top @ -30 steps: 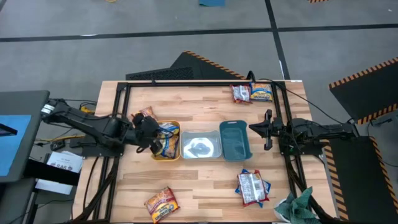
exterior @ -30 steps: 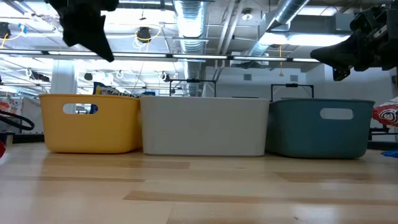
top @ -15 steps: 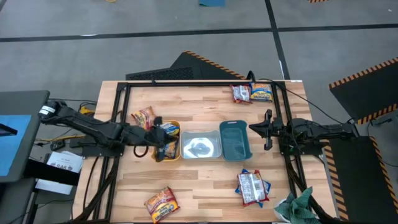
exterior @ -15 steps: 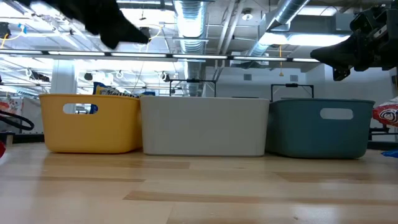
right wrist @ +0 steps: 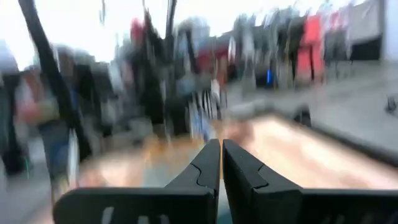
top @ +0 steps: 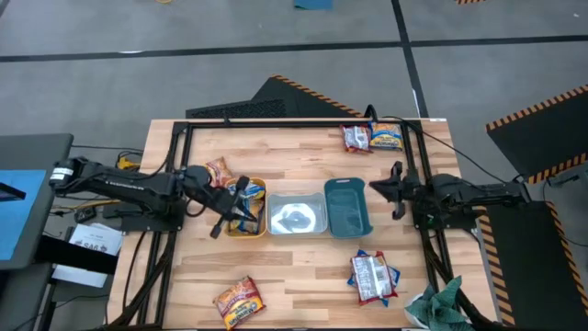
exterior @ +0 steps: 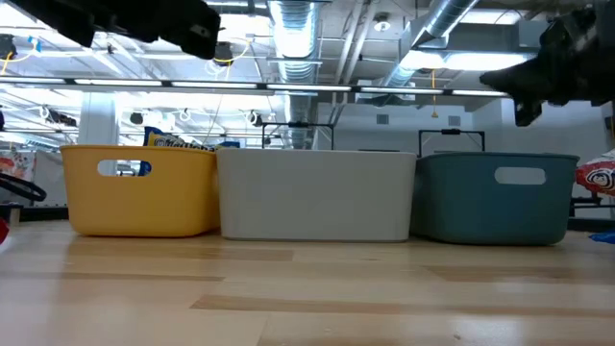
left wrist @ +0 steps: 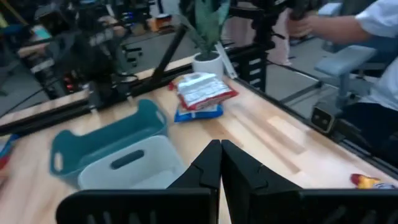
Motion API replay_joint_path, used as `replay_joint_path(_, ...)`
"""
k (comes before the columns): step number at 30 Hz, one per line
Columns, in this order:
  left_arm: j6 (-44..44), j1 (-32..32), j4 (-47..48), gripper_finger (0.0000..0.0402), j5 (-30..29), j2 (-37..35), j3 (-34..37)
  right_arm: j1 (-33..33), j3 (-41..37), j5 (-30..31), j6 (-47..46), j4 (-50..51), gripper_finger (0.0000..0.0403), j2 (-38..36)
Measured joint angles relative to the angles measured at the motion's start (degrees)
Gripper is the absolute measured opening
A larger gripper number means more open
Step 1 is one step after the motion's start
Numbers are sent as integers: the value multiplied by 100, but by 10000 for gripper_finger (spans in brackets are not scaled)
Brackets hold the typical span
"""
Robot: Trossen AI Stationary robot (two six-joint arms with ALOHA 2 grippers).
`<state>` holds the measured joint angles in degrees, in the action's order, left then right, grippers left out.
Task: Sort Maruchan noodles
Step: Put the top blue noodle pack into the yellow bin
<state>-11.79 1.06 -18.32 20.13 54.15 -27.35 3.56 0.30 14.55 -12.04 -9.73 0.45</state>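
Note:
Three trays stand in a row mid-table: orange (top: pixel 260 230), clear (top: pixel 296 218), teal (top: pixel 347 208). Blue-and-yellow noodle packets (top: pixel 250 213) lie in the orange tray. Loose packets lie on the table: a red-orange one (top: pixel 217 171) by the orange tray, another (top: pixel 239 301) near the front edge, two (top: pixel 372 136) at the far right, and a white-and-red one on a blue one (top: pixel 372 276) at the near right. My left gripper (top: pixel 241 191) hovers shut and empty above the orange tray, pointing level toward the table's right. My right gripper (top: pixel 395 191) waits shut at the right, beyond the teal tray.
A green cloth (top: pixel 441 303) lies at the near right corner. A black frame (top: pixel 276 124) runs along the table's edges. In the left wrist view a seated person (left wrist: pixel 367 37) shows beyond the table's right side.
My left gripper, shut throughout, has tipped up from pointing down over the orange tray to nearly level. It has rolled as well, and its fingertips have swung toward the table's right. The red-orange packet beside the tray, earlier partly hidden under the arm, is still partly hidden.

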Motion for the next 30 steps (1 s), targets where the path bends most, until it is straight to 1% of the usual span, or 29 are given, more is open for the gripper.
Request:
replay_joint_path(2, 14, -132, 37, 0, -85, -143, 152, -71, -2, 113, -140, -814, 43, 39)
replay_joint_path(3, 44, -198, 52, 0, -116, -228, 242, -98, -5, 75, -153, -1133, 43, 126)
replay_joint_path(5, 99, -355, 66, 0, -138, -463, 399, -131, -4, 93, -163, -1552, 43, 337)
replay_joint_path(6, 149, -436, 27, 0, -144, -615, 463, -170, -4, 251, -172, -1790, 43, 481)
replay_joint_path(8, 239, -593, -120, 0, -216, -946, 605, -276, 12, 863, -376, -1967, 43, 856)
replay_joint_path(10, 364, -699, -265, 0, -482, -1271, 668, -456, 84, 1547, -530, -1672, 45, 1310)
replay_joint_path(11, 430, -736, -268, 0, -688, -1433, 673, -581, 169, 1789, -599, -1535, 49, 1549)
replay_joint_path(13, 573, -770, -263, 0, -1145, -1708, 677, -907, 447, 1950, -806, -1119, 61, 2086)
replay_joint_path(15, 695, -772, -239, 0, -1538, -1890, 677, -1316, 818, 1992, -1048, -484, 79, 2603)
replay_joint_path(17, 761, -770, -187, 0, -1771, -2020, 677, -1791, 1261, 2140, -1221, 291, 103, 3191)
replay_joint_path(20, 808, -769, -176, 0, -1910, -2082, 677, -2615, 1858, 2419, -1711, 1361, 142, 4171)
replay_joint_path(22, 809, -768, -149, 0, -1928, -2080, 677, -3202, 2166, 2410, -2077, 1887, 167, 4832)
replay_joint_path(24, 809, -767, -128, 0, -1931, -2081, 677, -3746, 2409, 2274, -2398, 2074, 189, 5466)
replay_joint_path(27, 802, -767, -21, 0, -1931, -2079, 677, -4399, 2584, 2146, -2464, 2038, 214, 6313)
replay_joint_path(30, 831, -765, 16, 0, -1933, -2079, 679, -4844, 2753, 1993, -2629, 1897, 227, 7010)
